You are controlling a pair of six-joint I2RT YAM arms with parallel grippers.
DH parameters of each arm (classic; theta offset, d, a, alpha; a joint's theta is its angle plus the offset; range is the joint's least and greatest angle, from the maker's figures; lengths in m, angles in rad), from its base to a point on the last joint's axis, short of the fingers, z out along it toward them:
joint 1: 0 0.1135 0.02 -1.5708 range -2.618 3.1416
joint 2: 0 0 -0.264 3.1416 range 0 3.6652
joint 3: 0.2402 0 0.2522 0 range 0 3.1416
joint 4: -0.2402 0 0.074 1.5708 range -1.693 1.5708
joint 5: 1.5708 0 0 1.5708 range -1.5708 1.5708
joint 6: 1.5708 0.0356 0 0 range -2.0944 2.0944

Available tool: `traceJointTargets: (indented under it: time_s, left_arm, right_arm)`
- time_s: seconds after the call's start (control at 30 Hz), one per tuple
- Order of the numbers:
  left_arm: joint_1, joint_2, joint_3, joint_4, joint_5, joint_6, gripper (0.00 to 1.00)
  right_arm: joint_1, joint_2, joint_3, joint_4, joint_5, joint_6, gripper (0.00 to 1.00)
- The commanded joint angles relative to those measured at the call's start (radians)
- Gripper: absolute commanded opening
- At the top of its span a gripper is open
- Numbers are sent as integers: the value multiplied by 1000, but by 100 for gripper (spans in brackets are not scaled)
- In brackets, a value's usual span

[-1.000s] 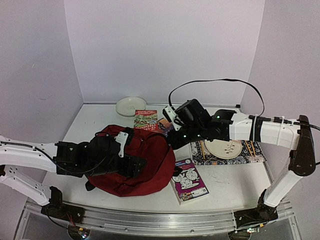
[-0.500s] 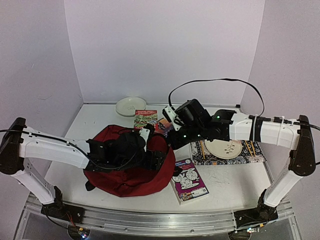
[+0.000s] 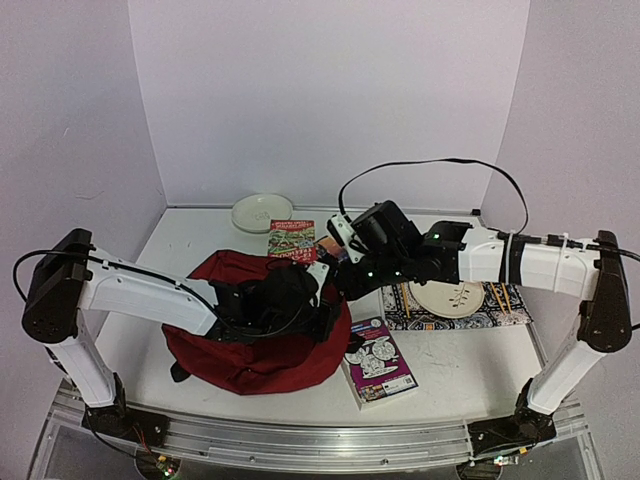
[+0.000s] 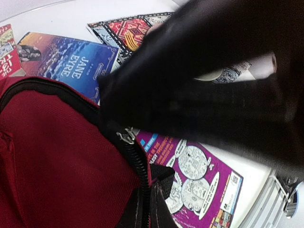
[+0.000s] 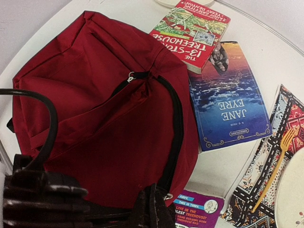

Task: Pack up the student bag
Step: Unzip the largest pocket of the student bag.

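The student bag (image 3: pixel 250 355) is a dark red soft backpack lying flat at the table's middle left, its black zip (image 5: pixel 176 118) curving along its right side. My left gripper (image 3: pixel 325 315) reaches across the bag to its right edge and is shut on the black zip end there (image 4: pixel 151 209). My right gripper (image 3: pixel 345 290) comes in from the right, just beside the left one. It is shut on the same dark rim of the bag (image 5: pixel 154 209). The right arm fills the top of the left wrist view as a black blur.
A purple book (image 3: pixel 380 360) lies right of the bag, a blue Jane Eyre book (image 5: pixel 228 99) and a red treehouse book (image 3: pixel 291 238) behind it. A patterned mat (image 3: pixel 510 318) with a plate (image 3: pixel 447 297) sits at right, a white dish (image 3: pixel 262 212) at the back.
My left arm has swung rightward over the bag to its right edge, and its jaws have closed there. The right arm and the books have stayed put.
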Motion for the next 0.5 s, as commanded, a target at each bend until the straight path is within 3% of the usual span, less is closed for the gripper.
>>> traceJointTargets:
  time_s: [0.0, 0.2, 0.47]
  left_arm:
    - [-43, -91, -57, 31, 51, 7, 0]
    - [-103, -194, -137, -11, 43, 15, 0]
    - [-195, -258, -114, -128, 10, 74, 0]
  right_arm:
    - [-23, -18, 4, 8, 67, 32, 0]
    - [-66, 50, 81, 7, 60, 22, 0]
    - [-89, 196, 222, 7, 38, -32, 0]
